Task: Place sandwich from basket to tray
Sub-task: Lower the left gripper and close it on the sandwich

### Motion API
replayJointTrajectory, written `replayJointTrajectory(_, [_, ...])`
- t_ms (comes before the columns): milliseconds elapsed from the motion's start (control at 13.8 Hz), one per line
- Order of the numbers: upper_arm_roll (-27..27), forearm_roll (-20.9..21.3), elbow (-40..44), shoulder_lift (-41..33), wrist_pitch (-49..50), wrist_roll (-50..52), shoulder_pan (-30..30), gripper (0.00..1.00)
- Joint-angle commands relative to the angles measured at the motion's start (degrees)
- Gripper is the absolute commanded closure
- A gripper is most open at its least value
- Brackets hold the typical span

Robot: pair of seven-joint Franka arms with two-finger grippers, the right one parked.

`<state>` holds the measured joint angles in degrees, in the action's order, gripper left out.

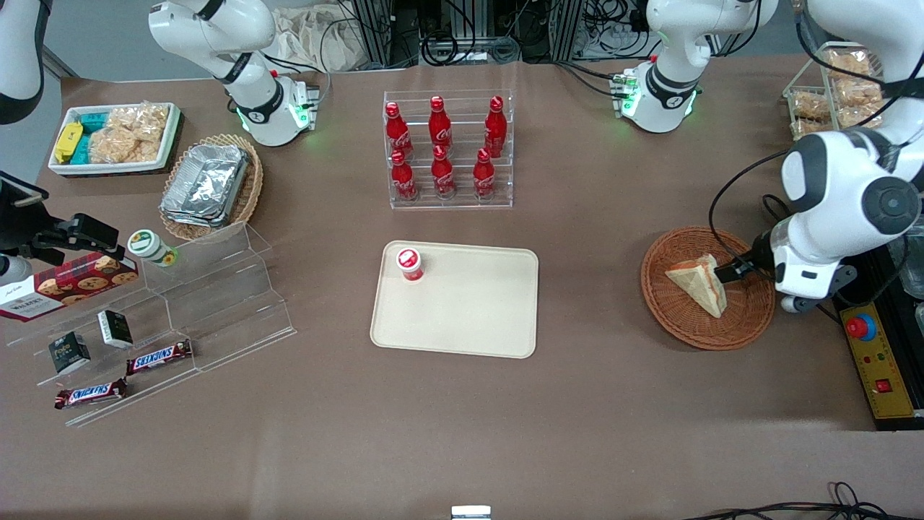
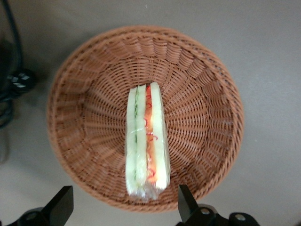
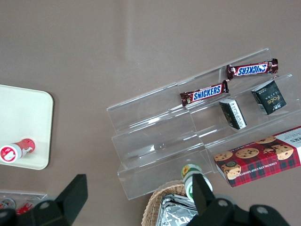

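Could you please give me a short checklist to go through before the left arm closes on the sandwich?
1. Sandwich is in the basket, filling edge facing the wrist camera: ok.
2. Gripper is open, one fingertip on each side of the sandwich's end in the wrist view: ok.
3. Fingers low enough to clamp the bread: not yet; the gripper is still well above the sandwich.
4. Nothing else lies in the basket to snag: ok.
5. Tray has bare room for the sandwich; only a small red-capped container stands near one corner: ok.
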<state>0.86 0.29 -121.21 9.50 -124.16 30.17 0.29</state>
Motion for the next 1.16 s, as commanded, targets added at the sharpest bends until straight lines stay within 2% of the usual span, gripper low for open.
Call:
replayJointTrajectory(0, [-0.2,-1.0,-2.0,3.5,-6.0,1.2,-0.1,0.0])
replayJointTrajectory(291, [-0.4,-1.7,-2.2,9.2,-12.5,2.6,-0.6,0.0])
replayJointTrajectory(509, [-0.4,-1.7,-4.1,10.7,-16.5,2.7,-1.1,0.0])
replayJointTrajectory(582, [-0.4,-1.7,-4.1,11.0,-16.5,2.7,-1.1,0.1])
replayJointTrajectory(727, [-0.4,-1.6,-3.9,10.7,-15.9,3.8,-1.1,0.42])
replayJointTrajectory(873, [-0.4,-1.6,-3.9,10.4,-15.7,3.9,-1.1,0.66])
replayJointTrajectory(945, [-0.4,-1.6,-3.7,10.2,-15.0,3.8,-1.1,0.74])
replayJointTrajectory(1091, [-0.4,-1.5,-2.4,8.8,-12.3,3.7,-1.1,0.81])
